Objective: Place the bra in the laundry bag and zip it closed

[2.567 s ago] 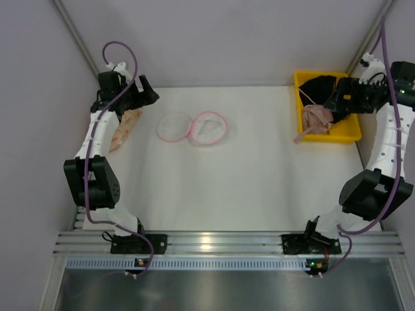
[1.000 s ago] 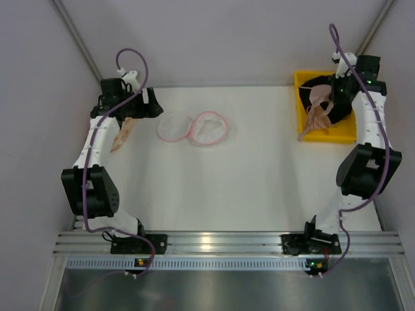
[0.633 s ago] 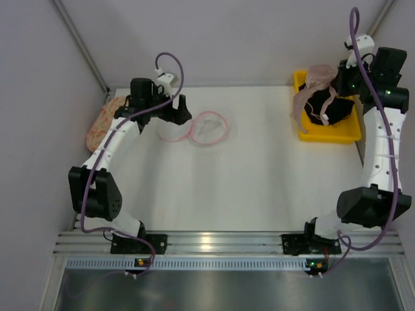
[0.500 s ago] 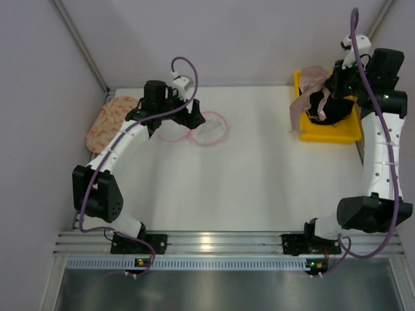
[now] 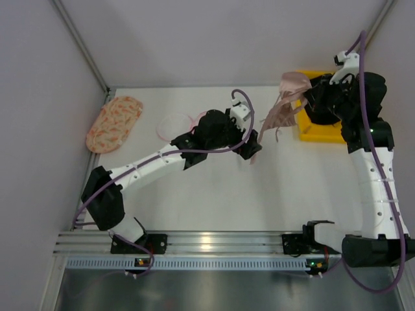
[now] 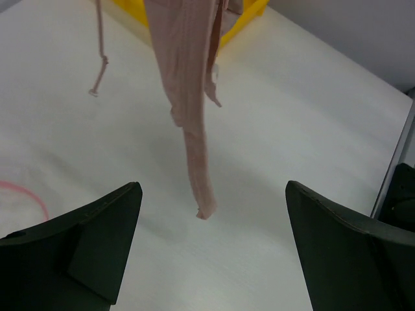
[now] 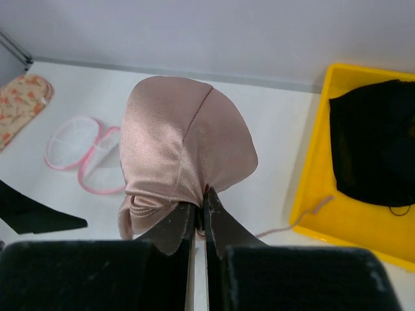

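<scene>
Two grippers are seen above a white table (image 5: 214, 194). At the left edge a peach patterned cloth (image 5: 115, 123) is laid flat, close beside the side rail. To its right the laundry bag (image 5: 170, 126) is spread open on the surface as two pink-rimmed mesh rounds, partly covered by the left arm in the top view. Near the middle the left gripper (image 5: 253, 149) is held with its fingers (image 6: 104, 227) spread wide and nothing between them. The bra (image 5: 283, 103) is hung in the air just beyond it, clear of the table, with its straps dangling. It is pinched at the cup by the right gripper (image 7: 200, 207), whose jaws are pressed together on the fabric. In the far right corner a yellow bin (image 5: 324, 135) containing a black garment (image 7: 373, 142) is set against the edge. A broad stretch of white surface is seen along the near side.
</scene>
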`<state>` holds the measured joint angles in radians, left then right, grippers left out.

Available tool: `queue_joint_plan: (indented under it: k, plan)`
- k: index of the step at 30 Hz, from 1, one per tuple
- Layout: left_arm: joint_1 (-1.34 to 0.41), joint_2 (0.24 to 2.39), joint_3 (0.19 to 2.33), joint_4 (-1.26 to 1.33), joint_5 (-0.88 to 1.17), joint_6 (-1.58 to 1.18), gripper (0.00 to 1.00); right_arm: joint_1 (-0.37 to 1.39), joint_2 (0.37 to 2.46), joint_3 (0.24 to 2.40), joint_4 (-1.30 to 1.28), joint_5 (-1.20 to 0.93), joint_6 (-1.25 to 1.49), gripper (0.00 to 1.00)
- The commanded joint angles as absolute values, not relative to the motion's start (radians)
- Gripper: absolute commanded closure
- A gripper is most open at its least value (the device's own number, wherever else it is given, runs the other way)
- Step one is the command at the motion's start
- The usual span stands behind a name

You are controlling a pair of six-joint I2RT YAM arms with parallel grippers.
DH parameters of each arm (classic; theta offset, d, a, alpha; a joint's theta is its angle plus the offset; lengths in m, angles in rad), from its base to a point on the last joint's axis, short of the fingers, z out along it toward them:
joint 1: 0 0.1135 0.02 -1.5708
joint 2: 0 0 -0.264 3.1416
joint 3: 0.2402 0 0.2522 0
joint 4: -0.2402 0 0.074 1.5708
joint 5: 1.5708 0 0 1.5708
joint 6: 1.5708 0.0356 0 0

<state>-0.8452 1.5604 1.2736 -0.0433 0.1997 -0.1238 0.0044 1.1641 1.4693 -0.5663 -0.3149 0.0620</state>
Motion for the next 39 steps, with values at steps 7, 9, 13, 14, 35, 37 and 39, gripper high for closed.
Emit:
queue_joint_plan:
  k: [7, 9, 13, 14, 35, 37, 39]
  plan:
    - [-0.897, 1.712, 1.377, 0.17, -0.064, -0.187, 0.02, 0.097, 1.126, 1.447, -0.413, -0.179, 0.241, 1.0]
    - [-0.894, 1.762, 1.405, 0.205, -0.087, -0.175, 0.02, 0.098, 1.124, 1.451, -0.416, -0.172, 0.258, 1.0]
    - [-0.873, 1.848, 1.48, 0.238, -0.136, -0.205, 0.02, 0.1, 1.114, 1.454, -0.431, -0.164, 0.281, 1.0]
    - [-0.865, 1.868, 1.489, 0.245, -0.117, -0.23, 0.02, 0.1, 1.111, 1.453, -0.433, -0.149, 0.288, 1.0]
    - [-0.749, 1.695, 1.402, 0.142, -0.005, -0.043, 1.0, 0.094, 1.049, 1.469, -0.642, -0.127, -0.044, 1.0]
    - [-0.738, 1.613, 1.356, 0.082, 0.046, 0.03, 1.0, 0.092, 1.061, 1.485, -0.711, -0.14, -0.121, 1.0]
    - [-0.732, 1.554, 1.329, 0.01, 0.104, 0.087, 1.0, 0.092, 1.086, 1.515, -0.832, -0.179, -0.237, 1.0]
